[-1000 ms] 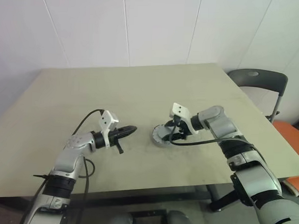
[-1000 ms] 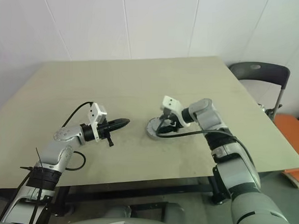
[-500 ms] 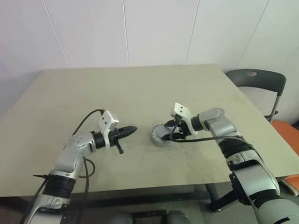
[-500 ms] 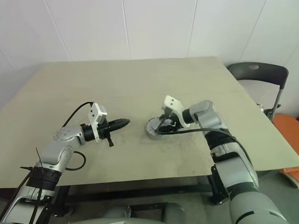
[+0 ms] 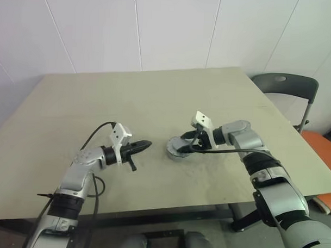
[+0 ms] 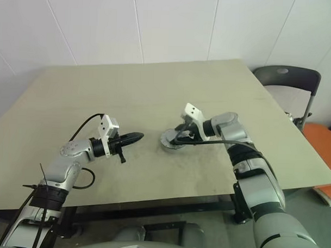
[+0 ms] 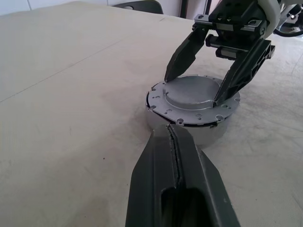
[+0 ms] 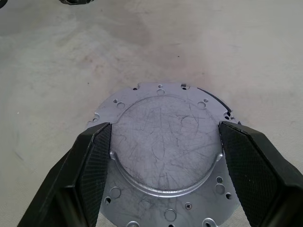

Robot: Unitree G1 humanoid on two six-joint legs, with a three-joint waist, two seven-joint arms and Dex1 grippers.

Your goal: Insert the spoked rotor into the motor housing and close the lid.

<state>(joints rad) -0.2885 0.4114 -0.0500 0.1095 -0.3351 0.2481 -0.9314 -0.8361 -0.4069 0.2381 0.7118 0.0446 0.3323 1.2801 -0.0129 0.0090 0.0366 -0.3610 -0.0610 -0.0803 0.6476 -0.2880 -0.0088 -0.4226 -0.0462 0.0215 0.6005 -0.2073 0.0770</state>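
Lid (image 8: 165,156) sits on motor housing (image 7: 208,132) on table (image 5: 155,102). Right gripper (image 7: 194,87) spread wide, fingers straddling lid's raised centre. Left gripper (image 5: 143,145) closed, empty, just beside the housing.

motor housing (image 7: 189,135) interior hidden under lid (image 8: 165,151), chair (image 5: 286,95) cut off

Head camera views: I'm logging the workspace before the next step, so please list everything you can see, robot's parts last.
table: one, beige, under everything.
lid: one, silver-grey, sitting on the motor assembly at mid-table.
motor housing: one, grey wall showing, beneath the lid.
chairs: one dark grey and one orange, past the table's right edge.
left claw: black, shut, beside the assembly, apart from it.
right claw: black, fingers spread to either side of the lid's raised centre.
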